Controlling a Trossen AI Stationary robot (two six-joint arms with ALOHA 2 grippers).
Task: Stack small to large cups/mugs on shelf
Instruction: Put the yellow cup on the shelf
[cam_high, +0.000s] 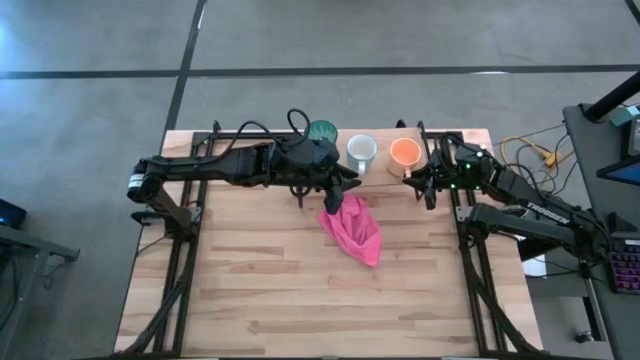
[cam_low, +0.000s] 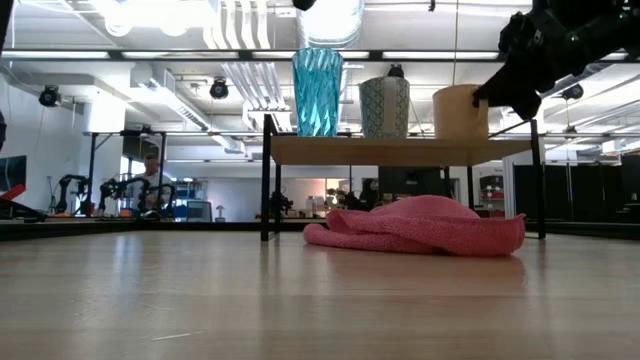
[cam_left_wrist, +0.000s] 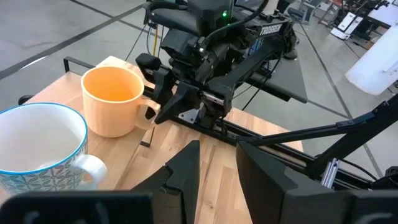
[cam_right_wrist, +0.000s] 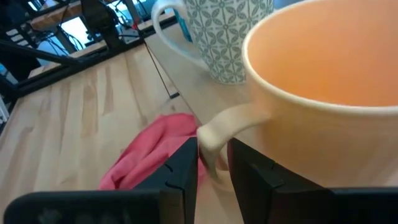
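Three vessels stand upright in a row on the small wooden shelf (cam_low: 400, 150) at the table's far edge: the teal tumbler (cam_high: 322, 131) (cam_low: 317, 92), the white patterned mug (cam_high: 361, 150) (cam_low: 384, 107) and the orange mug (cam_high: 404, 152) (cam_low: 458, 112) (cam_left_wrist: 113, 99). My right gripper (cam_high: 414, 177) (cam_right_wrist: 212, 168) is at the orange mug's near right side, shut on its handle. My left gripper (cam_high: 345, 181) (cam_left_wrist: 217, 168) hovers open in front of the white mug, above the pink cloth, and holds nothing. My right gripper pinches the orange mug's handle (cam_right_wrist: 210, 140) between its two fingers (cam_right_wrist: 183, 165), which come from the table's right and near side, roughly level. The mug stays upright with its base on the shelf.
A crumpled pink cloth (cam_high: 352, 228) (cam_low: 420, 225) lies on the tabletop just in front of the shelf, partly under it. The shelf's thin black legs (cam_low: 266, 190) stand on either side. The wide near part of the table (cam_high: 300, 300) is bare wood.
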